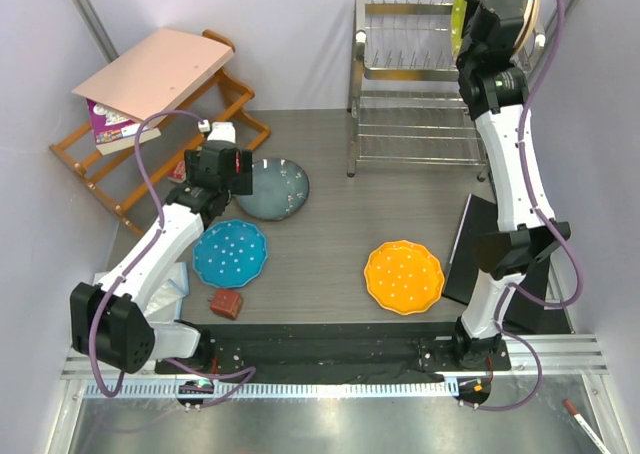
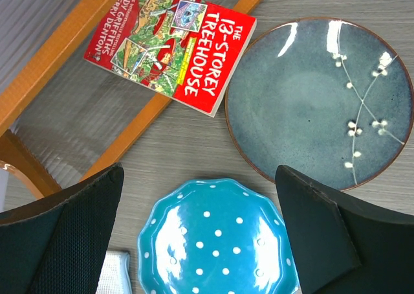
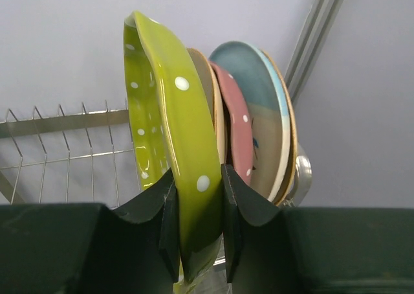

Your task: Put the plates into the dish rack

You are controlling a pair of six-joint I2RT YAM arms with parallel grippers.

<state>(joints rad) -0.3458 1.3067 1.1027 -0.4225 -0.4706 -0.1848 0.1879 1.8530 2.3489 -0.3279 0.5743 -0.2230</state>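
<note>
1 book (image 2: pixel 171 48), "THE 13-STOREY TREEHOUSE"; right gripper (image 3: pixel 199 232) clamps lime plate (image 3: pixel 173 122).

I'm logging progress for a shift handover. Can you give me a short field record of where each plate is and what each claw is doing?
lime green plate: upright, clamped in right claw at dish rack upper tier; seated in a slot: cannot tell
blue plate: flat on table, under left claw
grey-blue plate: flat on table, beside blue plate
orange plate: flat on table, nearer right arm
left claw: open, empty
</note>
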